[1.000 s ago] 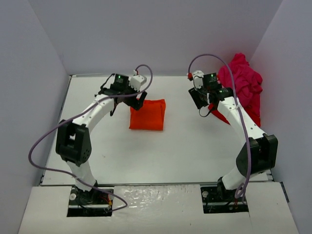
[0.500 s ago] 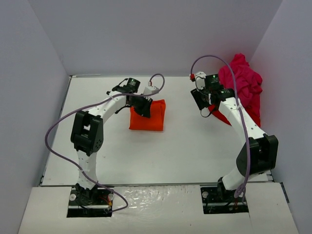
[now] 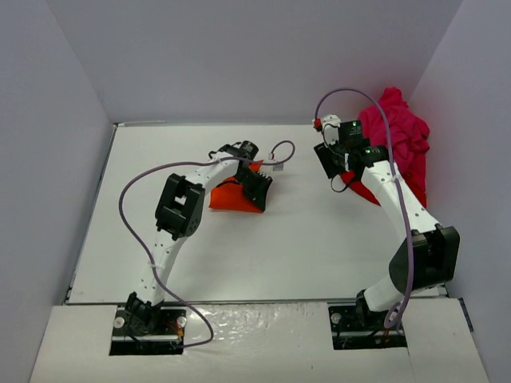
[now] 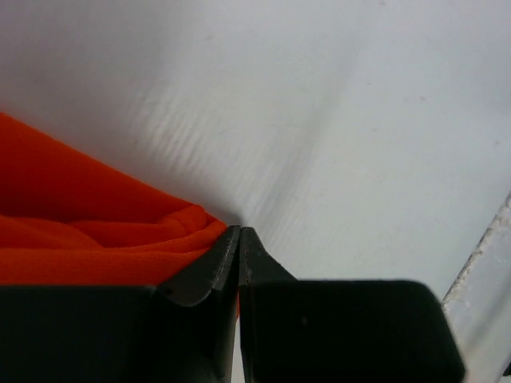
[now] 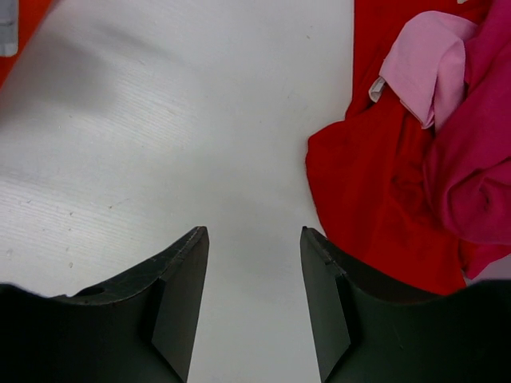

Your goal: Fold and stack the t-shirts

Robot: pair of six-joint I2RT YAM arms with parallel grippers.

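Top external: left arm point(image 3: 209, 166) arched over, fingers point(image 4: 200, 275) pinching orange-red t-shirt point(image 3: 226, 199).

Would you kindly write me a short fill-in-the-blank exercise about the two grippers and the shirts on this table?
1. The left gripper, its fingertips against the folded t-shirt, is ___.
2. That folded t-shirt is coloured ___.
3. The right gripper, over bare table, is ___.
4. The crumpled shirt pile lies beside the ___ arm.
Missing words: shut; orange; open; right.
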